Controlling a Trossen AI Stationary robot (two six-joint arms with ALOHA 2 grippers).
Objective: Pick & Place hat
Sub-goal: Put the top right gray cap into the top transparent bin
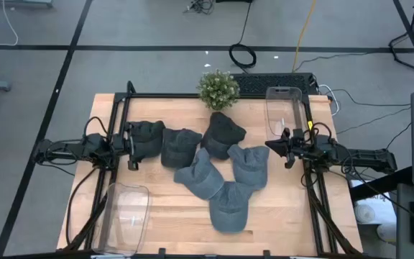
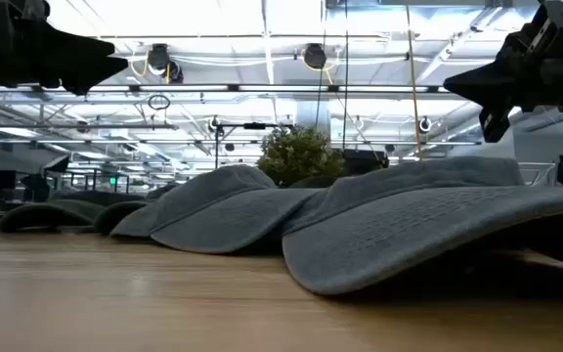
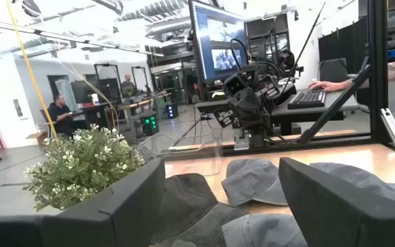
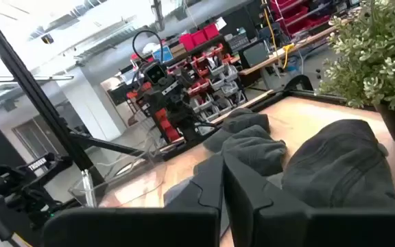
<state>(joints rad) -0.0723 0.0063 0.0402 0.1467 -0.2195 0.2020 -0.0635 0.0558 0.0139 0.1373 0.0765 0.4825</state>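
Observation:
Several caps lie flat on the wooden table. Three dark ones sit toward the left and far side (image 1: 146, 137) (image 1: 180, 147) (image 1: 223, 132). Three grey-blue ones lie in the middle and toward the near edge (image 1: 200, 175) (image 1: 249, 165) (image 1: 229, 207). My left gripper (image 1: 131, 144) (image 3: 221, 175) hovers open at the table's left, just beside the leftmost dark cap. My right gripper (image 1: 270, 146) (image 4: 223, 171) hovers shut at the table's right, close to a grey-blue cap. In the low view both grippers (image 2: 106, 61) (image 2: 457, 90) hang well above the caps.
A potted plant (image 1: 218, 88) stands at the far edge in the middle. One clear bin (image 1: 282, 109) sits at the far right, another (image 1: 126, 214) at the near left. A black frame (image 1: 192, 96) borders the table. Bare wood shows near the front edge.

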